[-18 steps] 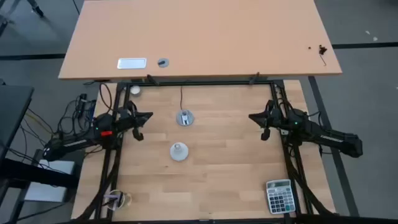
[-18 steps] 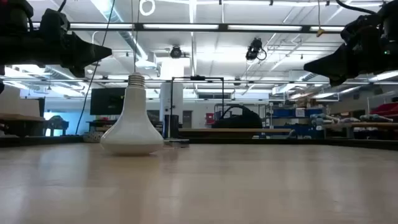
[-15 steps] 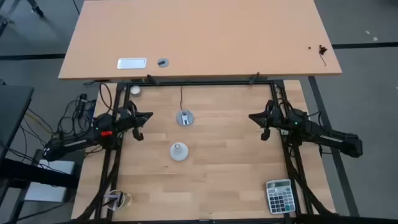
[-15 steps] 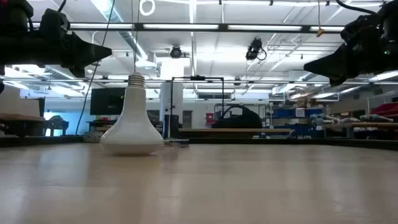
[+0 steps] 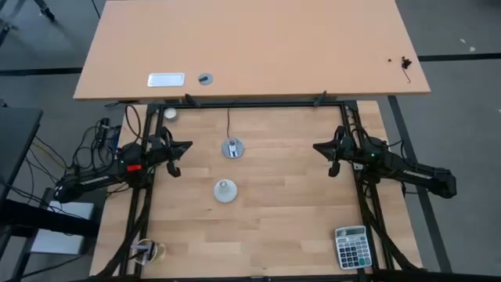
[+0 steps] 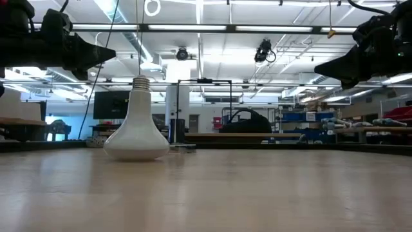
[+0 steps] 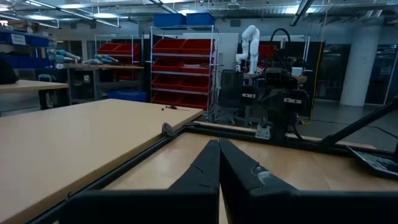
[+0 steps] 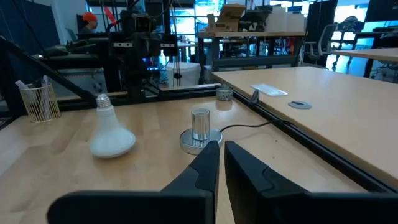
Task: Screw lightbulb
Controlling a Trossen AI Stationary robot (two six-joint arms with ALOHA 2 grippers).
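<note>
Nothing has moved since the earlier frames: both arms and every object sit exactly where they were. In the high view the left gripper [image 5: 182,147] hangs at mid-left of the frame and the right gripper [image 5: 319,147] at mid-right, both pointing inward over the wooden table [image 5: 297,219], well apart from anything. The left gripper's fingers [image 7: 208,168] are pressed together and hold nothing. The right gripper's fingers [image 8: 205,163] are nearly together, with only a thin slit between them, and are likewise empty.

The lightbulb [image 5: 225,190] stands on its wide face a little below the centre of the high view, screw base pointing up, untouched. Just above it in that picture sits the socket [image 5: 232,148], a grey disc with an upright collar and a black cord [image 5: 228,121] running toward the upper edge of the table. A calculator [image 5: 351,246] lies at the lower right.

By my judgement the task has not begun: the bulb is not yet grasped, lifted, turned base-down, seated in the socket or twisted home.
</note>
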